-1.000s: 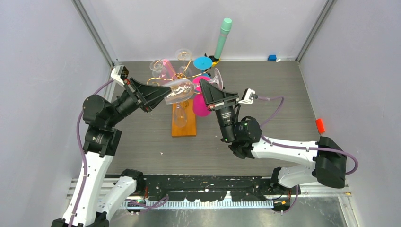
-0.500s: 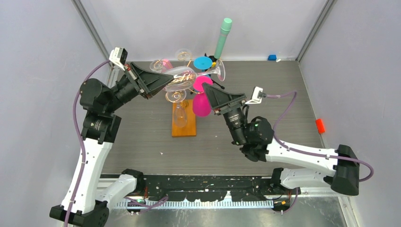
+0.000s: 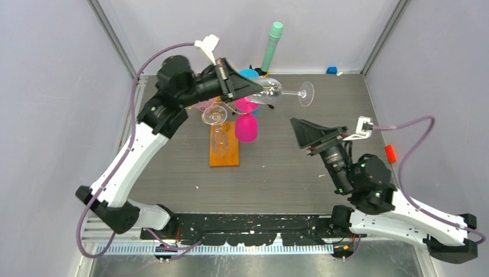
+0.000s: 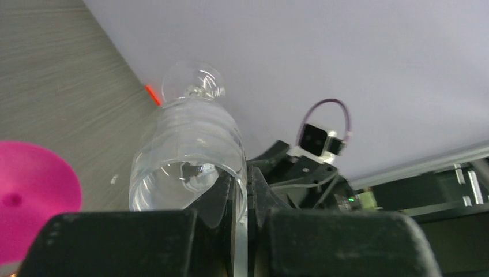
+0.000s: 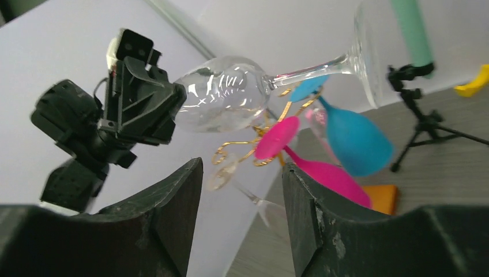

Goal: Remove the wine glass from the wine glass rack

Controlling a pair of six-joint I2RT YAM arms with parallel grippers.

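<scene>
Left tool [image 3: 255, 90] pinches the wine glass [image 3: 270, 90] by its rim; right tool [image 3: 296, 123] spread wide.

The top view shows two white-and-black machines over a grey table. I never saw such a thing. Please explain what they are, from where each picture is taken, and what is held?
They are two robot arms, bolted at the table's near edge. One camera looks down from above, and one sits on each wrist. The left tool pinches the rim of a clear wine glass, held sideways in the air. The right tool is open and empty. On the table stands a gold wire rack carrying a pink glass and a blue glass.
</scene>
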